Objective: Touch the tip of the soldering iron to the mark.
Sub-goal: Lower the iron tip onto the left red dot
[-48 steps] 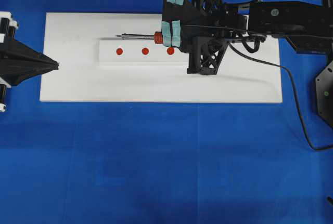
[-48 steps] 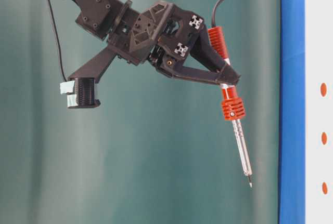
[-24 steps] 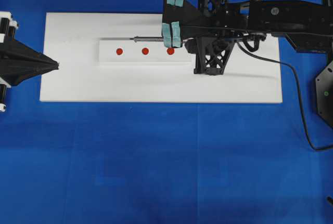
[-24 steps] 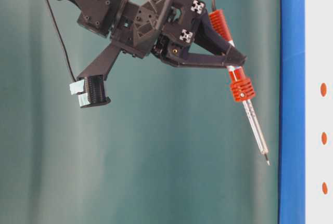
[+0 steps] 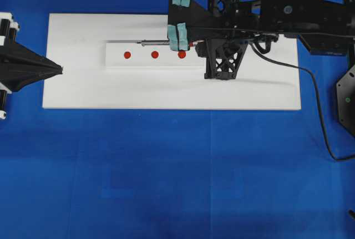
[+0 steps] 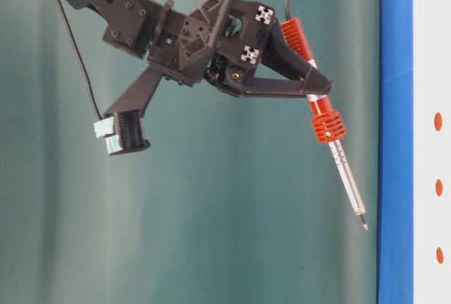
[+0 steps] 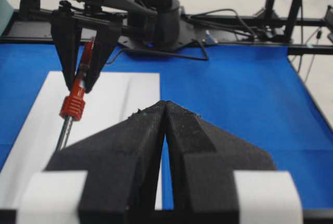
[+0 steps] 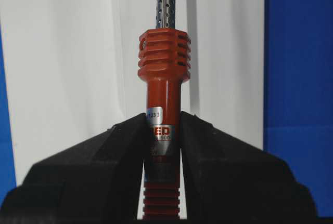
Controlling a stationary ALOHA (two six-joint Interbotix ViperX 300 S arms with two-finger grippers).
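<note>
The soldering iron [image 8: 164, 68] has a red-orange handle and a perforated metal shaft. My right gripper [image 8: 162, 119] is shut on its handle. In the table-level view the iron [image 6: 328, 126] slants tip-first toward the white board [image 6: 430, 50]. Its tip [image 6: 364, 228] stays a short gap off the board. From overhead the shaft [image 5: 155, 43] lies along the far edge of a raised white strip [image 5: 194, 61]. The strip bears three red marks: left [image 5: 127, 55], middle [image 5: 155, 55], right [image 5: 182, 55]. My left gripper [image 5: 61, 71] is shut and empty at the board's left end.
The white board [image 5: 249, 92] lies on a blue table cover [image 5: 166, 172]. The iron's black cord [image 5: 316, 111] trails off the right side of the board. The right arm [image 5: 299, 20] spans the board's far right. In the left wrist view the iron [image 7: 73, 104] hangs ahead on the left.
The right gripper has swung the iron steeper and moved its tip closer to the board. From overhead the tip has drawn back to the right along the strip. The left gripper has not moved.
</note>
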